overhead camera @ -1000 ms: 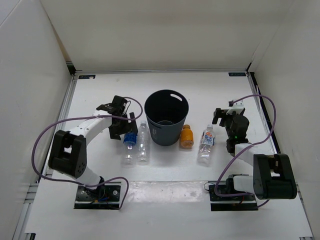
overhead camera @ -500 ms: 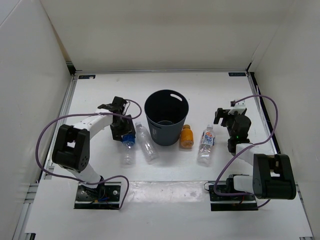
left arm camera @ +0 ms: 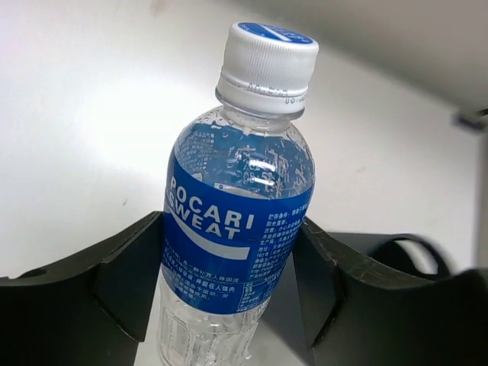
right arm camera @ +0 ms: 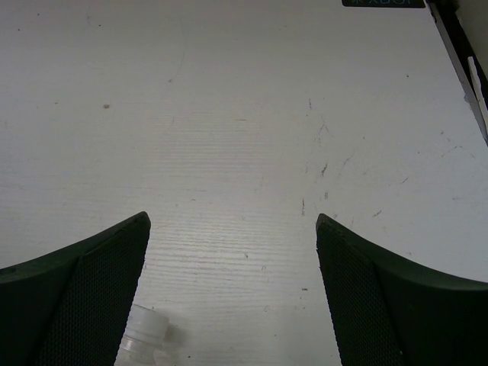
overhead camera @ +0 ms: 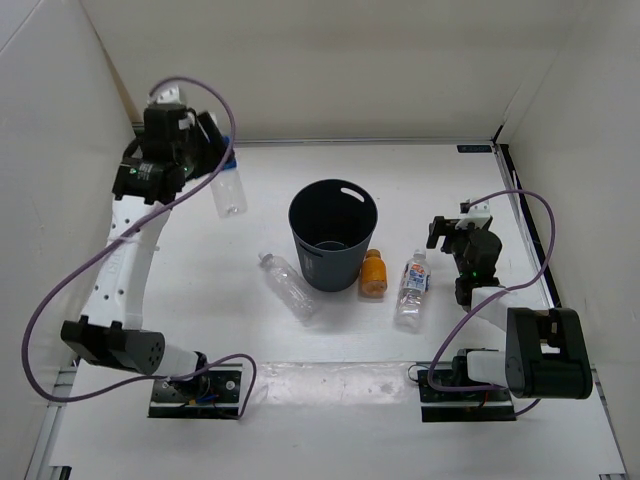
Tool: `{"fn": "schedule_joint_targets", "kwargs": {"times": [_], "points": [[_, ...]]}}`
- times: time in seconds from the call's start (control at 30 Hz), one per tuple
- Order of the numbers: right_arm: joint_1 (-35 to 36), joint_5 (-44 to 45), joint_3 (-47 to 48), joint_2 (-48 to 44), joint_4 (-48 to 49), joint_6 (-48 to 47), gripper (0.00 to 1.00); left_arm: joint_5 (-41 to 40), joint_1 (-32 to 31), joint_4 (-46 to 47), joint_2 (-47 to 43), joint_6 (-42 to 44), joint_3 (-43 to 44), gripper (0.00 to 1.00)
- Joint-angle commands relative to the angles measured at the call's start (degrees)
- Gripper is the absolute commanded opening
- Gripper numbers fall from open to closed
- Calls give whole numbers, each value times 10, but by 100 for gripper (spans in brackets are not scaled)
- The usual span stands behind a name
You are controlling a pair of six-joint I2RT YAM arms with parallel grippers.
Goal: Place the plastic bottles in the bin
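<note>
Bottle with blue label (left arm camera: 236, 229) is clamped in left gripper (overhead camera: 212, 165), high off the table, left of and behind bin (overhead camera: 332, 268); height is probably to clear the rim. Plain clear bottle (overhead camera: 290, 290), orange bottle (overhead camera: 372, 273) and white-label bottle (overhead camera: 411, 282) lie at the bin's base. Right gripper (overhead camera: 455, 228) is wide, empty.

This is a robotics lab test cell. Plain white panels (overhead camera: 330, 60) wall in a bare white counter (overhead camera: 200, 200) on three sides. Two robot arms (overhead camera: 125, 270) sit bolted on metal plates (overhead camera: 195, 393) at its near edge, and purple cables (overhead camera: 548, 238) loop loose near the aluminium rails (overhead camera: 400, 141).
</note>
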Motion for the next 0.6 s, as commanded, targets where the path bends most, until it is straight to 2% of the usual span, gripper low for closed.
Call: {"fn": "schedule_joint_targets", "kwargs": {"times": [0.0,0.13,0.37,0.57], "points": [[3,5,18,-5,17,0,90,-15,-19,4,-15,17,106,48],[3,5,18,-5,17,0,90,-51,-116,110,-15,45,130,48],[3,6,18,-6,16,0,90,-61,-254,148,68,57,150,49],[3,6,18,-6,16,0,90,-84,-319,209,99,85,124,55]]}}
